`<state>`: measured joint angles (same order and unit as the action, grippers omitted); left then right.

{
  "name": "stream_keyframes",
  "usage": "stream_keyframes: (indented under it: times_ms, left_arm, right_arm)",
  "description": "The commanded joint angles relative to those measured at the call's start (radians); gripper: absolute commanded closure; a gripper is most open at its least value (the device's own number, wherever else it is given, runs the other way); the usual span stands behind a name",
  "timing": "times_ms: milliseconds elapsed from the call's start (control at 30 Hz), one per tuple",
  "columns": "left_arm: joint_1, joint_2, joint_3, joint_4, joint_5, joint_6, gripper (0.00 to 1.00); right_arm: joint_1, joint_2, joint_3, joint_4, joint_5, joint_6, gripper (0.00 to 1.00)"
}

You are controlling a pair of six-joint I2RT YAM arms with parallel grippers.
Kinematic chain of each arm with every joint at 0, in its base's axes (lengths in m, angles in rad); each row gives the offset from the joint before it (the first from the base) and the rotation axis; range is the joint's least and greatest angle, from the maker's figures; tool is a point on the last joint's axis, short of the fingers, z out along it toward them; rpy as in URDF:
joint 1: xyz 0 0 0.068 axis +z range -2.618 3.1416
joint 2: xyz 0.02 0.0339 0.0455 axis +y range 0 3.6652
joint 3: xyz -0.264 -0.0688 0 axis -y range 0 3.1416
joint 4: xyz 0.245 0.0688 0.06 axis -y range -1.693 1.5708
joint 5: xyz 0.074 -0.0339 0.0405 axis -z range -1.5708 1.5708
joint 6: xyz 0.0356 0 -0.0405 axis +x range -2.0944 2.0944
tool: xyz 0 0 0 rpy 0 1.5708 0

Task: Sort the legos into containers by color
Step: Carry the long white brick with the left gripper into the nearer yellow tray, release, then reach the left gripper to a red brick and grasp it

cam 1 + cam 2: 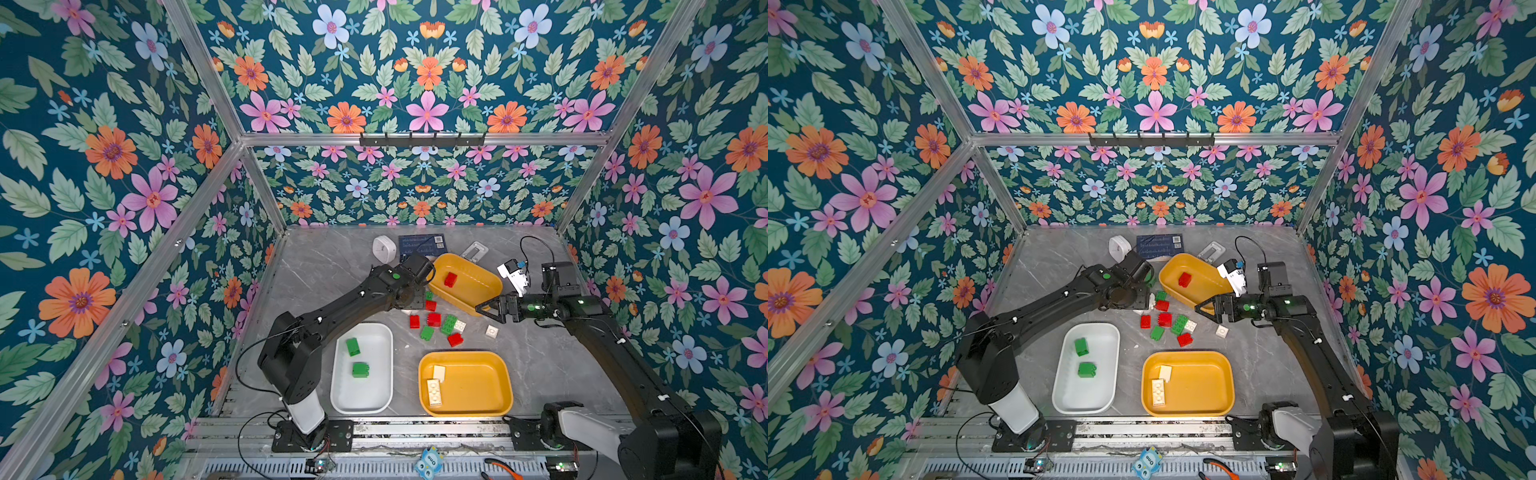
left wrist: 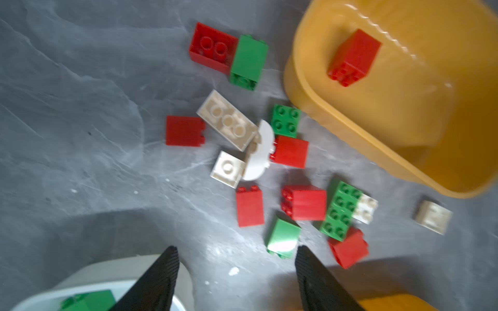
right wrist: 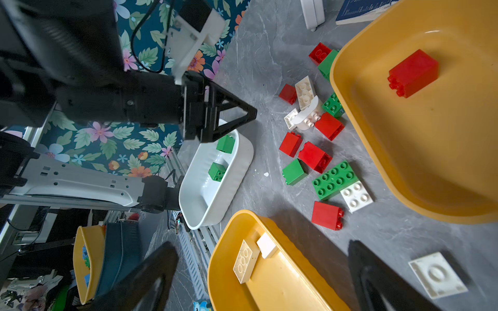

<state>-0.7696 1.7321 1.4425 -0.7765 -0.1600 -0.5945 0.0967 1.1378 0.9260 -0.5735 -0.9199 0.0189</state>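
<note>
In both top views we see the right gripper (image 1: 484,309) (image 1: 1202,309) spread wide and empty, its tips showing against the near rim of a mustard-yellow rounded plastic tub (image 1: 484,282) that holds 1 red studded brick (image 1: 450,279). Just beyond those tips, on the grey marbled table (image 1: 324,270), lies the loose pile of red, green and cream legos (image 1: 434,320). 1 cream square brick (image 1: 491,331) sits near the gripper, apart from the pile. The black left arm (image 1: 345,309) reaches over the pile's far side. Further back toward the arm bases sit a white rounded plastic tub (image 1: 368,395) with 2 green bricks (image 1: 353,346) and a second mustard-yellow tub (image 1: 478,390) with 2 cream bricks (image 1: 434,391). In the left wrist view, the left gripper (image 2: 237,249) stands with its fingers apart and nothing between them. 1 green brick (image 2: 283,237) lies just past one fingertip, and the rest of the pile spreads ahead toward the tub with the red brick. A corner of the white tub shows behind the other finger. In the right wrist view, the right gripper's fingers (image 3: 151,269) stand wide apart and hold nothing. The second mustard-yellow tub shows between them, and the cream square brick lies just beside one finger. The left gripper appears side-on beyond them, over the far end of the white tub.
</note>
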Motion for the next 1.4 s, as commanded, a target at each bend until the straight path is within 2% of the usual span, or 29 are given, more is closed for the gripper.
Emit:
stream_keyframes:
  times_ms: [0,67,167,367,467,567,667,867,1233,1367]
  left_arm:
    - [0.037,0.037,0.038,-0.028,-0.079,0.137,0.29]
    - [0.059,0.063,0.066,-0.013,-0.068,0.122,0.28]
    - [0.083,0.096,0.099,-0.009,-0.068,-0.005,0.29]
    - [0.121,0.116,0.098,-0.037,-0.122,-0.514,0.30]
    - [0.123,0.130,0.119,-0.061,-0.129,-0.726,0.30]
    - [0.126,0.156,0.130,-0.061,-0.095,-0.888,0.30]
    - [0.128,0.207,0.179,-0.121,-0.077,-0.991,0.31]
    - [0.148,0.277,0.189,-0.116,-0.047,-1.088,0.32]
    - [0.181,0.398,0.227,-0.089,0.005,-1.101,0.32]
    - [0.185,0.437,0.271,-0.107,0.005,-1.091,0.35]
  right_arm:
    - [0.000,0.007,0.004,0.020,-0.003,-0.001,0.01]
    - [0.001,0.013,0.004,0.022,-0.004,-0.001,0.01]
    - [0.001,0.023,0.010,0.022,-0.006,-0.004,0.01]
    - [0.001,0.043,0.017,0.029,-0.010,-0.004,0.01]
    - [0.001,0.051,0.017,0.034,-0.016,-0.004,0.01]
    - [0.000,0.054,0.012,0.041,-0.020,-0.002,0.01]
    - [0.001,0.055,0.008,0.040,-0.026,-0.002,0.01]
    - [0.000,0.036,-0.010,0.045,-0.038,0.005,0.01]
    - [0.000,0.025,-0.043,0.044,-0.037,0.002,0.01]
    - [0.001,0.033,-0.038,0.041,-0.034,-0.002,0.01]
